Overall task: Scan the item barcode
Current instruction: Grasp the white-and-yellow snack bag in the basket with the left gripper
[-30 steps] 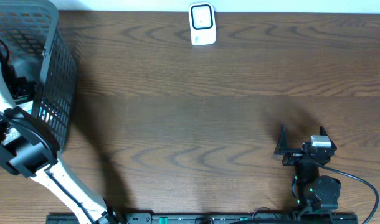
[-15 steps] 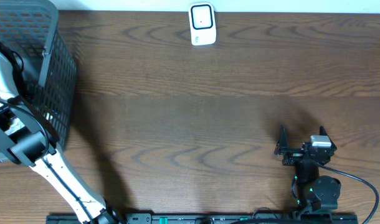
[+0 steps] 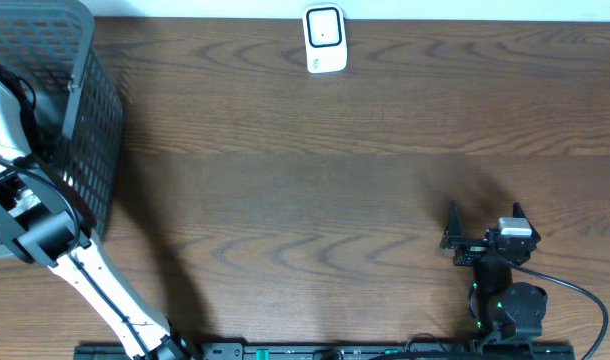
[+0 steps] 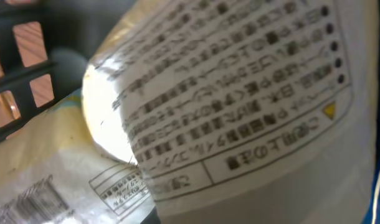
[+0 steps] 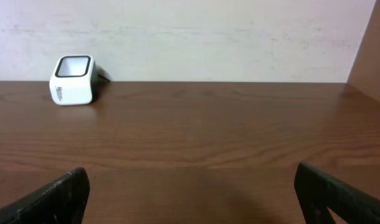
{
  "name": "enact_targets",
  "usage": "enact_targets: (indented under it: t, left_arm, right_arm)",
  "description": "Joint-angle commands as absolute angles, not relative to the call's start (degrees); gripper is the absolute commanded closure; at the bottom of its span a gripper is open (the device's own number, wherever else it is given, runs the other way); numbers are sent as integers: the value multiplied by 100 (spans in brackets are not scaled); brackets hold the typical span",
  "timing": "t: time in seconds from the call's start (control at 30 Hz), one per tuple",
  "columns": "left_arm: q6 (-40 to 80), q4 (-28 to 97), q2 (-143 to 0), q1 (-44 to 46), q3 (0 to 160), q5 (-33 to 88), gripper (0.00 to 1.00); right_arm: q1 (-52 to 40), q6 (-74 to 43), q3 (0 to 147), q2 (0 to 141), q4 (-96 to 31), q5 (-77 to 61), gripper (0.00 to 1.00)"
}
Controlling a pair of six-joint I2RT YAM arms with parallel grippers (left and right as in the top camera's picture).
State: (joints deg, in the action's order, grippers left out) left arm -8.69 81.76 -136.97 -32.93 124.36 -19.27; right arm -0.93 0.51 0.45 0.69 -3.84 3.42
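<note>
Scan not yet made: the left arm (image 3: 40,232) reaches into the grey basket (image 3: 95,110) at the upper left of the overhead view, where a white printed packet (image 4: 240,93) fills the wrist camera. The left gripper, hidden from view, is clenched, probably on the packet. Lifting it out and showing its barcode to the white scanner (image 3: 324,40), top centre, is yet to come. The right gripper (image 3: 485,213) sits spread wide, lower right. Dark wooden table (image 3: 315,170), bare pale wall (image 5: 209,37) behind.

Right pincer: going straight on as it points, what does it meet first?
Nothing near: bare table up to the back wall, as far as shown. The scanner sits well left of that line.
</note>
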Motion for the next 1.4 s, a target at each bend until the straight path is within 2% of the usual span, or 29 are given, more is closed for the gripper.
enact_targets:
  t: [0.0,0.2,0.5,0.73,0.9,1.03,1.37]
  left_arm:
    - [115,8134,-13605,-3109,13028,-1518,93]
    - [1129,7870,-12739,-2799,13574,-1503,93]
    - [2399,6626,-10645,-2512,13574,-1389,93]
    - [3124,5542,-9336,-2504,13572,-368,93]
    - [3957,5264,-8746,-2296,13572,1046,93]
    - [4152,5339,-8707,-1728,13566,1673,93]
    - [4167,5999,-9323,642,13146,1428,93]
  right_arm:
    - [-80,93,32,32,-401,351,1]
    - [-80,93,32,32,-401,351,1]
    - [-80,93,32,32,-401,351,1]
    - [-80,93,32,32,-401,351,1]
    - [-80,93,32,32,-401,351,1]
    - [-80,93,32,32,-401,351,1]
    - [-80,93,32,32,-401,351,1]
